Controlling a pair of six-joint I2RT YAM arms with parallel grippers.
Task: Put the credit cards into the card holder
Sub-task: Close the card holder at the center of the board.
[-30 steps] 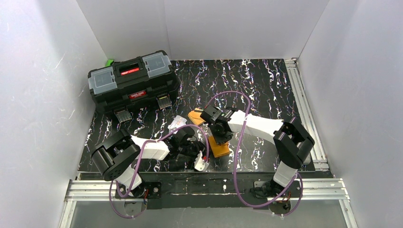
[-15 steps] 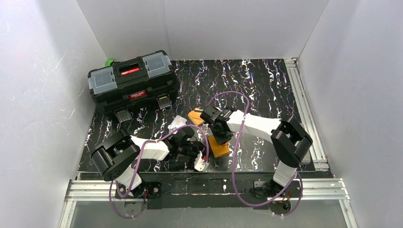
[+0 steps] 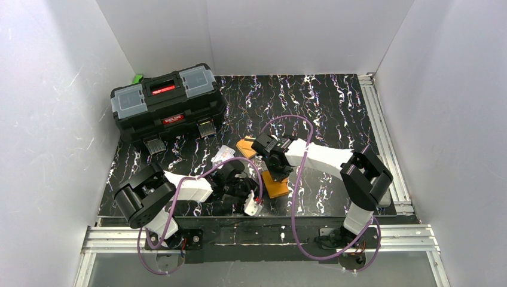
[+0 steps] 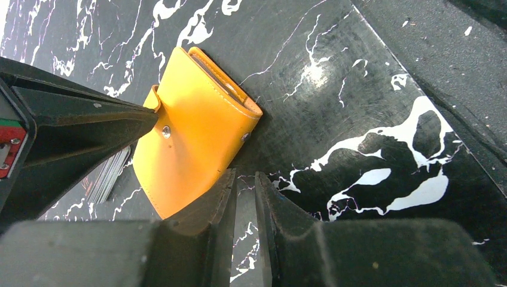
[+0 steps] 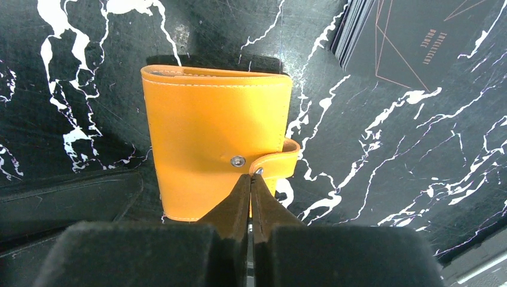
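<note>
The card holder [image 5: 212, 143], a closed orange wallet, lies flat on the marbled mat; it also shows as the card holder [image 3: 276, 185] [image 4: 191, 143]. My right gripper [image 5: 251, 177] [image 3: 278, 172] is shut, its tips pinching the end of the snap tab [image 5: 278, 164] beside the stud. A black stack of credit cards [image 5: 406, 36] lies just beyond the holder. An orange card [image 3: 245, 145] and a white card [image 3: 222, 153] lie behind it. My left gripper [image 4: 245, 176] [image 3: 257, 202] hovers low at the holder's near corner, jaws a narrow gap apart with only mat between them.
A big black toolbox [image 3: 167, 101] stands at the back left, with a small green thing [image 3: 139, 78] behind it. White walls enclose the mat on three sides. An aluminium rail [image 3: 382, 137] runs along the right edge.
My right gripper's jaws have closed onto the snap tab. The right arm's elbow shifted slightly left. The left arm has not moved.
</note>
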